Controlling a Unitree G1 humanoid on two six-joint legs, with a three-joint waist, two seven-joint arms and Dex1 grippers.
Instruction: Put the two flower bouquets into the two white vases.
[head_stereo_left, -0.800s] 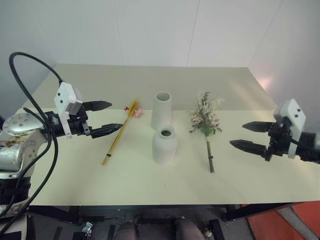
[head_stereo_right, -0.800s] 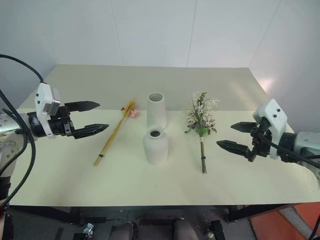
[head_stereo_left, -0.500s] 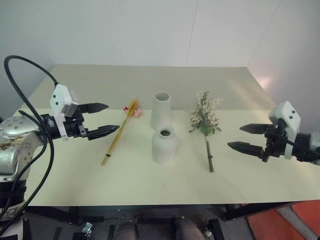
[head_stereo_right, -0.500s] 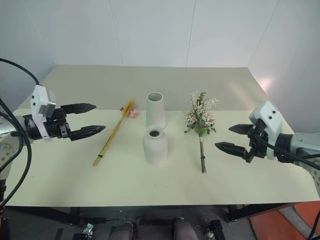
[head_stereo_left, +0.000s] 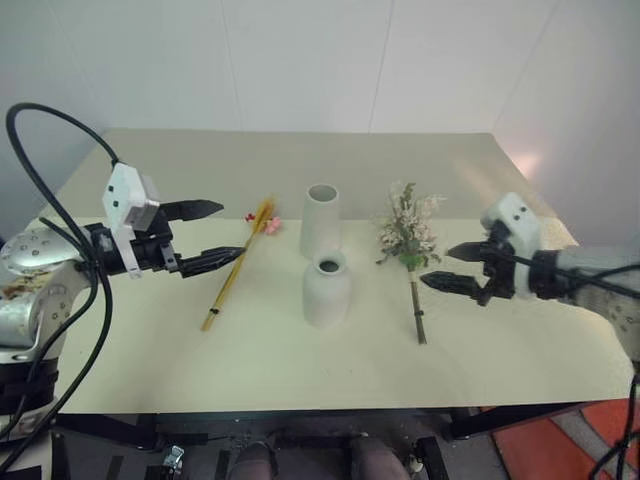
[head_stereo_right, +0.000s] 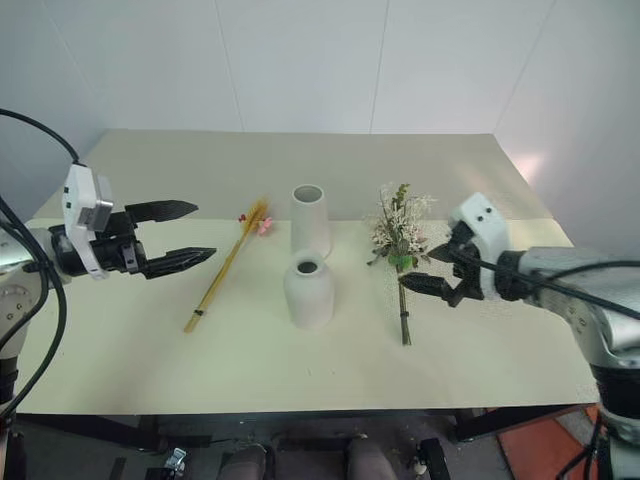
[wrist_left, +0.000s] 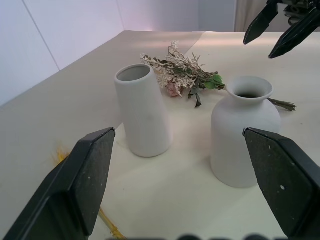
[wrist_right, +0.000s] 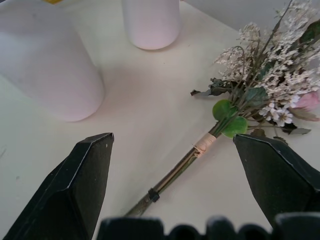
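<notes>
The bushy bouquet (head_stereo_left: 408, 232) lies on the table right of centre, its dark stem (wrist_right: 172, 175) pointing toward the front edge. My right gripper (head_stereo_left: 436, 265) hovers open just right of that stem, which lies in front of its fingers, apart from them. The slim bouquet (head_stereo_left: 235, 270) lies left of centre. My left gripper (head_stereo_left: 232, 230) stands open beside it, pointing at the vases. The tall white vase (head_stereo_left: 321, 222) stands upright mid-table, with the shorter narrow-necked vase (head_stereo_left: 327, 290) just in front of it. Both vases are empty.
The cream table (head_stereo_left: 300, 370) has bare room in front of the vases and behind them. White walls close the far side and right side. A black cable (head_stereo_left: 60, 120) loops above my left arm.
My right gripper has moved left, from near the table's right edge to beside the bushy bouquet's stem. The left gripper has stayed about where it was. Both remain open.
</notes>
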